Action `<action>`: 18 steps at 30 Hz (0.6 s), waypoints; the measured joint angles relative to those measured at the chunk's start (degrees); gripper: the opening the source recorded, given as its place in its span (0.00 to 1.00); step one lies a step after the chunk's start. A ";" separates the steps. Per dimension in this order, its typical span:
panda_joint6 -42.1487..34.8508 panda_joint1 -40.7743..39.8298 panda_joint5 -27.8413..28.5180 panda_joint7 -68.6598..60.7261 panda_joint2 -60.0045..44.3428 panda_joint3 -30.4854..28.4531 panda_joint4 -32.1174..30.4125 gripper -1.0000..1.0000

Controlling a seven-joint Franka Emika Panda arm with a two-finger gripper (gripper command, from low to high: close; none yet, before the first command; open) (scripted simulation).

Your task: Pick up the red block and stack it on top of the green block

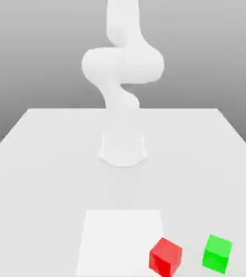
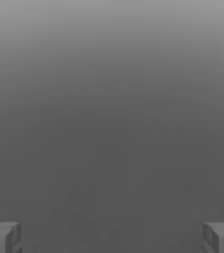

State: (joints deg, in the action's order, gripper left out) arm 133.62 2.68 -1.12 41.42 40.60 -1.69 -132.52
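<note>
Across the pale table (image 1: 44,189), can make out the red block (image 1: 166,257) at the white panel's (image 1: 120,241) edge, near the green block (image 1: 217,253), towards the exterior view's right. Seems to be at the approach step, with gripper (image 2: 112,238) spread wide and empty; next, probably needs to come over red, point down and descend astride it

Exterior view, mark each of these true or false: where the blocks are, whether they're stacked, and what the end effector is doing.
The red block is on top of the green block. False: they sit apart, side by side.
The green block is nearer the exterior view's right than the red one. True.
The end effector is closed on the red block. False: it is open and empty.
The red block overlaps the white square's edge in the exterior view. True.
</note>
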 joint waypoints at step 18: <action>13.22 12.64 -7.37 -31.48 -37.81 -4.70 -5.33 0.50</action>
State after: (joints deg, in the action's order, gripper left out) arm 146.85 15.32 -8.49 9.94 2.78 -6.39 -137.85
